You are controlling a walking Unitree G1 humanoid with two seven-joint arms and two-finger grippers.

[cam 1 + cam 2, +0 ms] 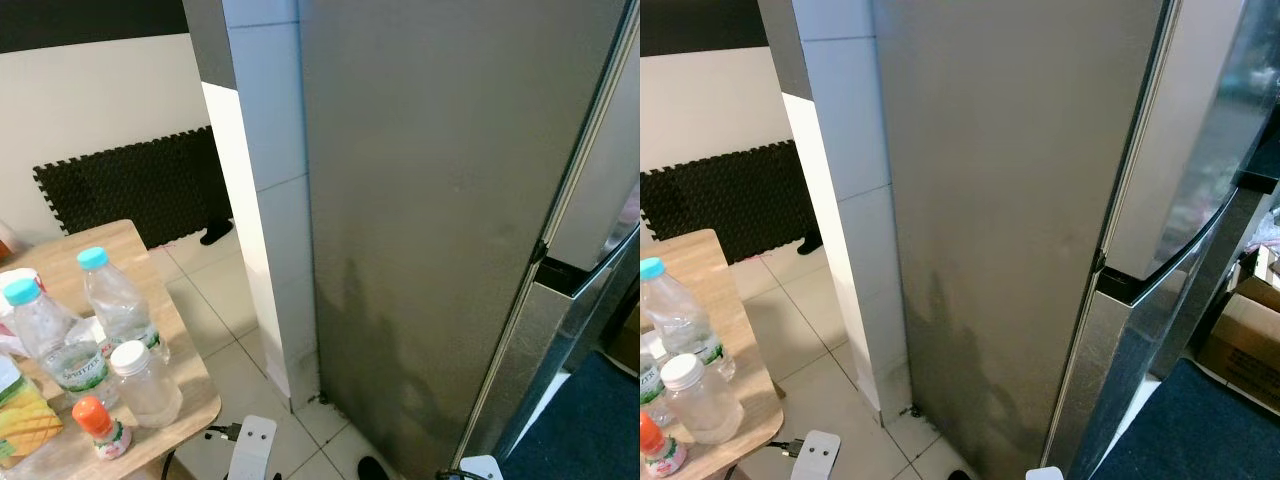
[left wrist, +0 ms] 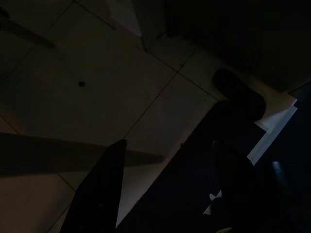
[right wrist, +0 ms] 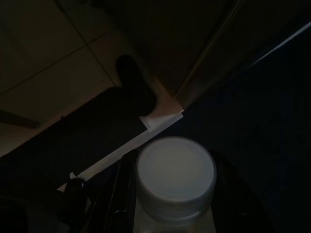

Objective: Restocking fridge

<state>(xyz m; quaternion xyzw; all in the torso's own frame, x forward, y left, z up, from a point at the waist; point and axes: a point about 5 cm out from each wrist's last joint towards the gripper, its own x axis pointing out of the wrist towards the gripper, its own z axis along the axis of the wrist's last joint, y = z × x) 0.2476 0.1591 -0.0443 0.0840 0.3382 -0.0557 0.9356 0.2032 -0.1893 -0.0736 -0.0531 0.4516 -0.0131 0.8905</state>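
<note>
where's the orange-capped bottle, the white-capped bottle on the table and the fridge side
orange-capped bottle (image 1: 99, 427): left eye view, on its neck below the cap.
white-capped bottle (image 1: 148, 382): left eye view, on its clear body.
fridge (image 1: 440, 200): left eye view, on its bare grey side panel.

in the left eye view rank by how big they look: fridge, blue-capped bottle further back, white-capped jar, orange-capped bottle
1. fridge, by far the largest.
2. blue-capped bottle, further back on the table.
3. white-capped jar.
4. orange-capped bottle, smallest, though it stands nearest the camera.
</note>
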